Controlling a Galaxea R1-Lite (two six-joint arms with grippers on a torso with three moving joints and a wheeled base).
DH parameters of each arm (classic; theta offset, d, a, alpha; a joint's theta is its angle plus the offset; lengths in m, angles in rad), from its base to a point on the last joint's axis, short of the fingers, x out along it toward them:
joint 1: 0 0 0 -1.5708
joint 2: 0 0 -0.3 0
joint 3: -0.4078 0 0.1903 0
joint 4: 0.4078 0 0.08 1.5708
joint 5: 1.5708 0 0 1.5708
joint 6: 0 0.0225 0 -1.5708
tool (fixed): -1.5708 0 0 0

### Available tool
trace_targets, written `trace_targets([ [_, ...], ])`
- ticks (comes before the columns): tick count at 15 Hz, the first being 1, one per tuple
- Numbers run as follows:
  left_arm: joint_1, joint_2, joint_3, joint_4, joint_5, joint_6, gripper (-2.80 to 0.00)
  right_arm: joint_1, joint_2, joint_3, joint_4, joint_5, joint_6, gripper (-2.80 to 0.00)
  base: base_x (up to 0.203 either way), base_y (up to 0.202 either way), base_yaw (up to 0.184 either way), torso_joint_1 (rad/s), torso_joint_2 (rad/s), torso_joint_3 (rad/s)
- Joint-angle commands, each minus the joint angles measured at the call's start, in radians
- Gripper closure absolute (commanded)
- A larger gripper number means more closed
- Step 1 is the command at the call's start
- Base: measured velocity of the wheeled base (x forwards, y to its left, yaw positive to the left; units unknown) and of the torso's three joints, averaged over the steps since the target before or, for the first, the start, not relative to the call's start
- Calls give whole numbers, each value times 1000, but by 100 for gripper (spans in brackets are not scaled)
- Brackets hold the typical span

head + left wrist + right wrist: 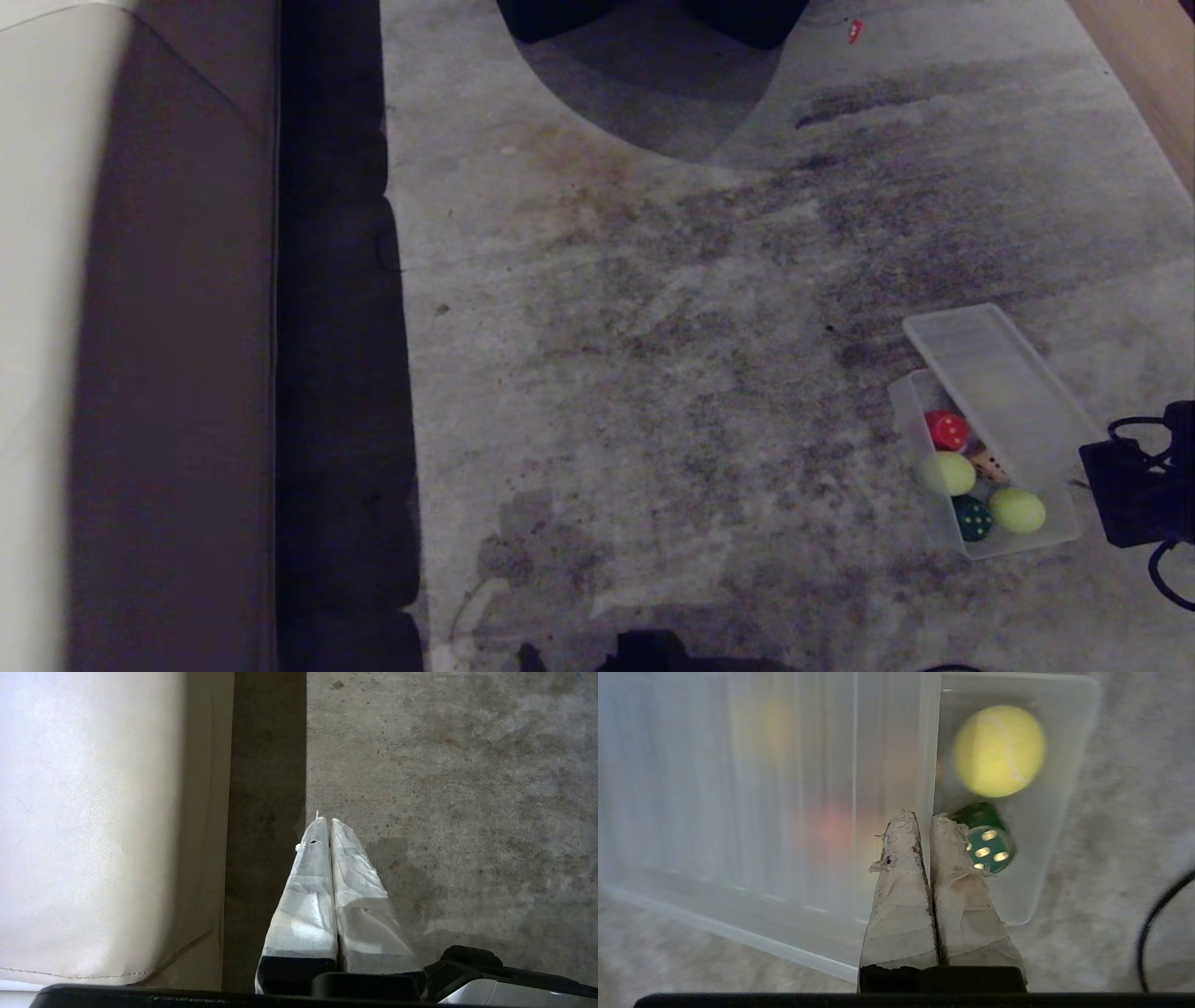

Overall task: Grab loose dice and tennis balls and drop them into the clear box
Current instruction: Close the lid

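The clear box [1027,549] stands on the carpet at the right, with its flat clear lid [990,373] lying askew over its far part. Inside lie a red die [948,430], a brown die [988,464], a green die [973,517] and three tennis balls [948,473] [1017,511]. My right arm [1134,495] reaches in from the right edge. My right gripper [924,817] is shut and empty, its tips over the lid's [761,812] edge, close to the green die [987,844] and a tennis ball [999,750]. My left gripper [325,821] hangs shut over the floor.
A pale sofa [56,327] with a dark base runs along the left. Dark furniture [653,19] stands at the far end, with a small red scrap [854,31] near it. A black cable [1153,924] lies beside the box. Wood [1158,75] borders the far right.
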Motion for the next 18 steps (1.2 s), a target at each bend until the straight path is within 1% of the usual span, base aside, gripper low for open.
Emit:
trace_targets([
  [1, 0, 0, 0, -1, 1, -1, 0, 6, 76, -17, -5, -17, -3, 0, 0, 0, 0, 0, 0, 0],
  [3, 0, 1, 0, -1, 1, -1, 0, 24, 118, -20, -3, -33, -23, 0, 0, 0, 0, 0, 0, 0],
  [5, 0, 0, 0, -1, 1, -1, 0, 38, 137, -21, 4, -35, -24, 0, 0, 0, 0, 0, 0, 0],
  [8, 0, 1, 0, -1, 1, -1, 0, 74, 159, -40, 103, -38, -24, 0, 0, 0, 0, 0, 0, 0],
  [10, 0, 0, 0, -1, 1, -1, 0, 82, 169, -40, 116, -47, -29, 0, 0, 0, 0, 0, 0, 0],
  [11, 0, 1, 0, -1, 1, -1, 0, 80, 169, -40, 118, -47, -42, 0, 0, 0, 0, 0, 0, 0],
  [13, 0, 1, 0, -1, 1, -1, 0, 73, 166, -42, 151, -48, -110, 0, 0, 0, 0, 0, 0, 0],
  [18, 0, 1, 0, -1, 1, -1, 0, 24, 170, -73, 168, -69, -119, 0, 0, 0, 0, 0, 0, 0],
])
